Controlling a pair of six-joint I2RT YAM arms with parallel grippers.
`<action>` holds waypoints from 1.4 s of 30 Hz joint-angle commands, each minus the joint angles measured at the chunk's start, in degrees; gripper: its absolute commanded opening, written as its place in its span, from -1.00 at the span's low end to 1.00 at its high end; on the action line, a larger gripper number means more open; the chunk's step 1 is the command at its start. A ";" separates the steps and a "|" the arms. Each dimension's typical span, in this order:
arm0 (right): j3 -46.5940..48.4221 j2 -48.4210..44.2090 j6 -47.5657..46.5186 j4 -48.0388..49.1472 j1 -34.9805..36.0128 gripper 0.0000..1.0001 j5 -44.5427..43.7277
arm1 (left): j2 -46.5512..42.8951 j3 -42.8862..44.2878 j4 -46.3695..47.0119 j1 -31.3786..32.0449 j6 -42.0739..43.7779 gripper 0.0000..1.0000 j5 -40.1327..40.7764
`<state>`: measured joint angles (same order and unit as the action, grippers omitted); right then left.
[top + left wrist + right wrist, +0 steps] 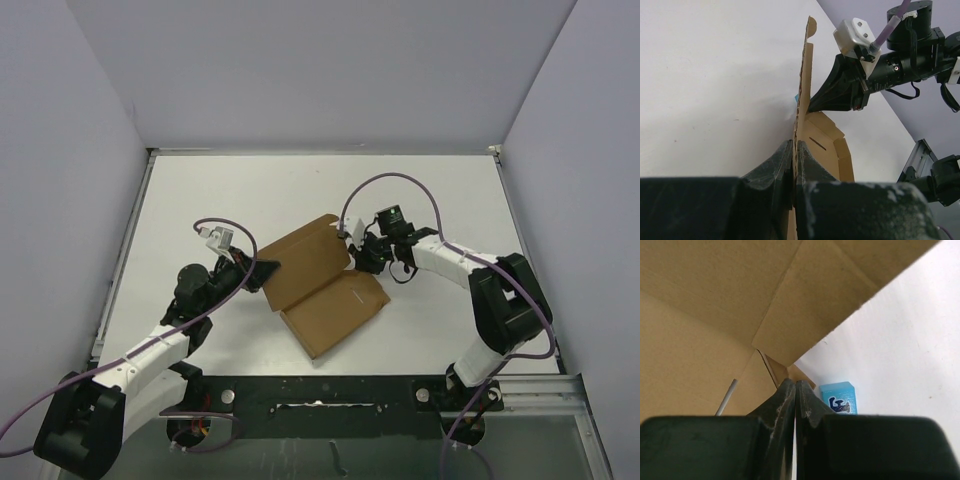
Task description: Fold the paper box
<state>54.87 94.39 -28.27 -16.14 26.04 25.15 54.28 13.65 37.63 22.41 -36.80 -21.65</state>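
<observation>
The paper box (pixel 325 285) is a brown die-cut sheet in the middle of the white table, one panel flat and one raised. My left gripper (pixel 264 272) is shut on the left edge of the raised panel. In the left wrist view that panel (pixel 801 90) stands edge-on, clamped between the fingers (pixel 785 160). My right gripper (pixel 353 252) is shut at the panel's right side. In the right wrist view its tips (pixel 795 384) meet at a crease by a small flap (pixel 775 365), with a thin cardboard edge between them.
A tiny blue cube (pixel 838 398) sits on the table just right of my right fingertips, beside the cardboard. Grey walls enclose the table on three sides. A black rail (pixel 330 392) runs along the near edge between the arm bases.
</observation>
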 commanded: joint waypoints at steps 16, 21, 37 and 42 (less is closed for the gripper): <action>2.44 -0.45 -2.73 -3.02 0.41 -1.00 5.61 | -0.45 -0.38 5.31 0.09 -0.67 -1.00 0.39; 2.19 -1.42 -3.57 -4.07 2.12 -1.00 8.93 | 0.76 -0.64 6.49 0.09 -0.64 -1.00 0.37; 5.44 4.53 1.11 -1.18 6.92 -1.00 2.46 | 7.75 -0.55 11.70 0.17 -1.78 -1.00 -3.96; 5.82 4.41 2.25 -1.04 6.96 -1.00 5.23 | 8.33 -0.73 12.03 0.20 -1.92 -1.00 -4.28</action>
<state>59.18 98.48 -27.66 -19.11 32.32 28.47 62.06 12.51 45.74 22.31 -37.80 -23.16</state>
